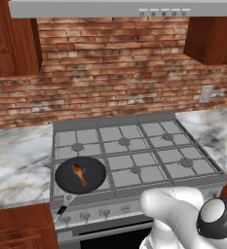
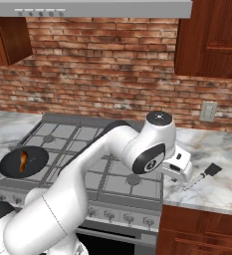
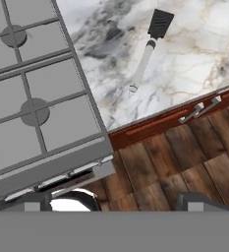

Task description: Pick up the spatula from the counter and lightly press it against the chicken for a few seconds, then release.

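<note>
My claw (image 3: 113, 203) stands wide open and empty, tips well apart, above the right front corner of the stove (image 3: 37, 98). The spatula (image 3: 146, 51) lies flat on the marble desk (image 3: 199, 74) just right of the stove, its dark blade pointing away from the stove. The chicken (image 1: 79, 174) sits in the pan (image 1: 61, 179) on the stove's front left burner. Recommended: move right of the stove, descend over the pale handle at mid-length, set the jaws across it, then close firmly. No brand, label or writing is legible.
</note>
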Tool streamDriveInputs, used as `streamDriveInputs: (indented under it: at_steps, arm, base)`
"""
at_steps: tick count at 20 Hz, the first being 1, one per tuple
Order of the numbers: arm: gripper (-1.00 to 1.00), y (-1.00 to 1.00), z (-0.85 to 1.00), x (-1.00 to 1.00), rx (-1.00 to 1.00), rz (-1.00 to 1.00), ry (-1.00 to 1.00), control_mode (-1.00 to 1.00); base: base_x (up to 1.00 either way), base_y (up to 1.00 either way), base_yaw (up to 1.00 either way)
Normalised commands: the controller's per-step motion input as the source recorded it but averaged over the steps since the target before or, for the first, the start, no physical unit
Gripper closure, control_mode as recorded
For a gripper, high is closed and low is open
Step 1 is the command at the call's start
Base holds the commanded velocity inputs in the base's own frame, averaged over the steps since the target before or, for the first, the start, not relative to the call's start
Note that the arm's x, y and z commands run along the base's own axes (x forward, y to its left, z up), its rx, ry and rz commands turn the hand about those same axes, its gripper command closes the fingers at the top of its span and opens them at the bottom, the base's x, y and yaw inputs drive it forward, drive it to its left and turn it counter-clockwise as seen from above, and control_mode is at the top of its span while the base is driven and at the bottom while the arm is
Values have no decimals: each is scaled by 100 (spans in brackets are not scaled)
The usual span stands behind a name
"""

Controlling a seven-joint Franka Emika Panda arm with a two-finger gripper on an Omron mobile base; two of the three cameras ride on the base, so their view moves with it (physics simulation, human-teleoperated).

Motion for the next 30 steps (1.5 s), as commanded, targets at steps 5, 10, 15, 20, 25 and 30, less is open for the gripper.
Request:
streamDriveInputs:
  at_steps: [5, 10, 15, 20, 25, 30]
  arm:
    - [-100, -11, -6, 5, 0, -4, -4, -100]
    - [-100, -12, -10, 1, 0, -4, -7, -100]
    - [-100, -7, -13, 7, 0, -3, -7, -100]
    - [-100, -8, -11, 16, 0, -3, 0, -100]
    - [-100, -10, -14, 20, 0, -3, 0, -100]
    - [-100, -10, -17, 17, 0, -1, 0, -100]
  base:
    - [0, 0, 0]
    - [0, 0, 0]
    - [0, 0, 0]
    - [0, 0, 0]
    - [0, 0, 0]
    - [0, 0, 0]
